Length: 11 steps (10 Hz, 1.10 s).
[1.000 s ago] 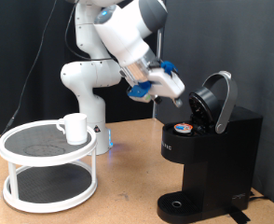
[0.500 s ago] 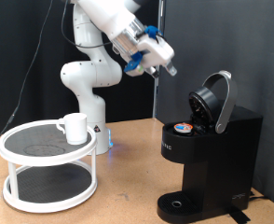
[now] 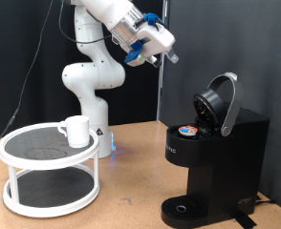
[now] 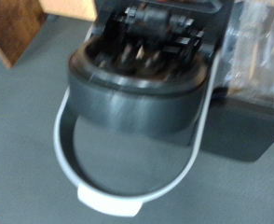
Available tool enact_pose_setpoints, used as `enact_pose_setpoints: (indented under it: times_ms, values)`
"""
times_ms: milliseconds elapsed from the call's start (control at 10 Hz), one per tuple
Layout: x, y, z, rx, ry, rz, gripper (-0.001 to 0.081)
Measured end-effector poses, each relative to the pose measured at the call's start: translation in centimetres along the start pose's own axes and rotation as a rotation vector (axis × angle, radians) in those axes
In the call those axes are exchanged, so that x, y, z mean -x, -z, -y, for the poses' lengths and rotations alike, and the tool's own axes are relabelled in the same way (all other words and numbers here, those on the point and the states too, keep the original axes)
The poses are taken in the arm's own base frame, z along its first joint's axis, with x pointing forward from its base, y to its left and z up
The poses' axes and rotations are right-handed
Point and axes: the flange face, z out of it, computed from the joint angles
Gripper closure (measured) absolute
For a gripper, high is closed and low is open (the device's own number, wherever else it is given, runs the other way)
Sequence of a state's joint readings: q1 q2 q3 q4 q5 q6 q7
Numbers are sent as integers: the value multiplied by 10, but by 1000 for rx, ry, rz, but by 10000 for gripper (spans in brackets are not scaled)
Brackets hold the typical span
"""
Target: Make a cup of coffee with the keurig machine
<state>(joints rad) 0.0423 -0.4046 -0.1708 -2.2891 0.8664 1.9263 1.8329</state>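
The black keurig machine [image 3: 212, 162] stands at the exterior view's right with its domed lid [image 3: 220, 103] hinged open. A small pod with an orange and blue top [image 3: 186, 131] sits in its chamber. The white cup [image 3: 76, 131] stands on the top tier of a white round tray table [image 3: 45, 172] at the left. My gripper [image 3: 169, 55] is raised high, above and to the left of the open lid, and holds nothing that I can see. The wrist view is blurred and shows the open lid [image 4: 142, 89] with its silver handle loop [image 4: 128, 191]; my fingers do not show there.
The robot's white base [image 3: 88, 86] stands behind the tray table. The machine's round drip tray [image 3: 183, 208] is bare. A wooden table top [image 3: 131, 196] carries everything. A dark curtain hangs behind.
My gripper has risen from right beside the open lid to high above it and moved left. The pod stays in the chamber. Cup and machine have not moved.
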Motion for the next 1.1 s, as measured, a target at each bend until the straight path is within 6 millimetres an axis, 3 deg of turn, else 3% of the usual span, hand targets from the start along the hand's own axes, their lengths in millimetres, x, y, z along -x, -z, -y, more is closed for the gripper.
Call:
enact_pose_setpoints:
  times_ms: [300, 700, 1100]
  values:
    - [33, -8, -1, 44, 18, 90, 72]
    - [70, -37, 14, 11, -36, 72, 72]
    - [71, -33, 8, 131, -66, 60, 72]
